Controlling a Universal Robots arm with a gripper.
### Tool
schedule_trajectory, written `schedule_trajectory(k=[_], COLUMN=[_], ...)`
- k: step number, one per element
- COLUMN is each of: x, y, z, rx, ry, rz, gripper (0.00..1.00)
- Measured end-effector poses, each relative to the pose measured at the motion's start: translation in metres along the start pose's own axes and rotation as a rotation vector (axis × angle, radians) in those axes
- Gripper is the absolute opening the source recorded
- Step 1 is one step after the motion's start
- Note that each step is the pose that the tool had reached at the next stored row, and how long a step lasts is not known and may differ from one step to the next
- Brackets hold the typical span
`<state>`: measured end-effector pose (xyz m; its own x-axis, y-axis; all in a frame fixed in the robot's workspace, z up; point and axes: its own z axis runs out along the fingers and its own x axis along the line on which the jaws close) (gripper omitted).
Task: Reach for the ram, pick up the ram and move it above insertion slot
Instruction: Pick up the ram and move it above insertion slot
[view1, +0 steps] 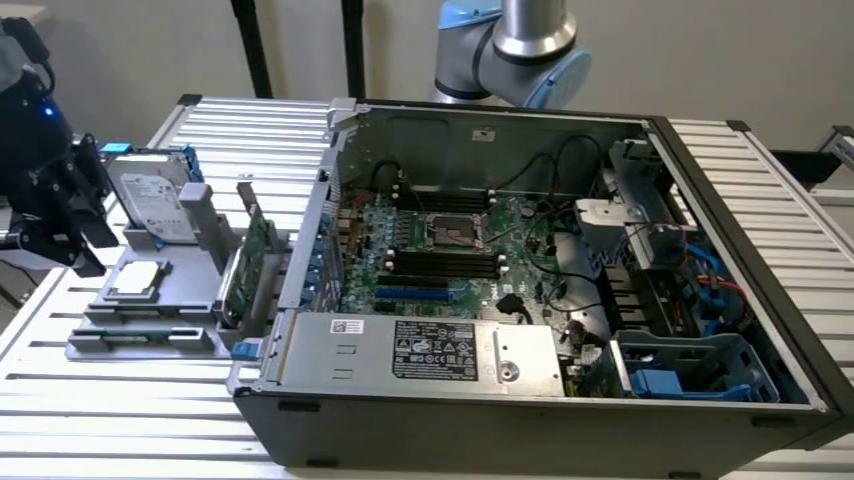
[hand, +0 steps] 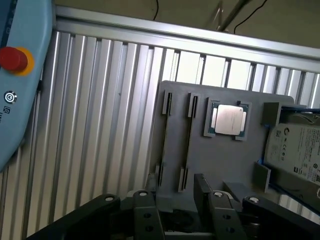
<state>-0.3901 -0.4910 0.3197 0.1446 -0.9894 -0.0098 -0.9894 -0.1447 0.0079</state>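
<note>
Seemingly empty, tool (hand: 174, 196) gapes over holder (hand: 222, 160).

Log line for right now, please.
gripper: open, holding nothing | position: at gray holder | nearest: its narrow slots | also there: processor, hard drive

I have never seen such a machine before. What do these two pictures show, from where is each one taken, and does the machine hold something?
The machine is a robot arm with a gripper at its end, a claw with two fingers. One picture comes from a camera standing apart from the arm, which sees the whole scene. The other comes from a camera on the arm's wrist, looking past the gripper.

An open computer case stands on a ribbed metal table. Beside it, at the exterior view's left, a grey tray carries a hard drive, a square processor chip and a green card.

The gripper hangs over this tray, open, and holds nothing.
</note>
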Motion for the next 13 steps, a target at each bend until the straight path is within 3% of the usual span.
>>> schedule_trajectory(k=[13], x=[-0.001], y=[0.0086], z=[0.0237], rx=[0.0], ry=[0.0], rz=[0.005], gripper=[0.42])
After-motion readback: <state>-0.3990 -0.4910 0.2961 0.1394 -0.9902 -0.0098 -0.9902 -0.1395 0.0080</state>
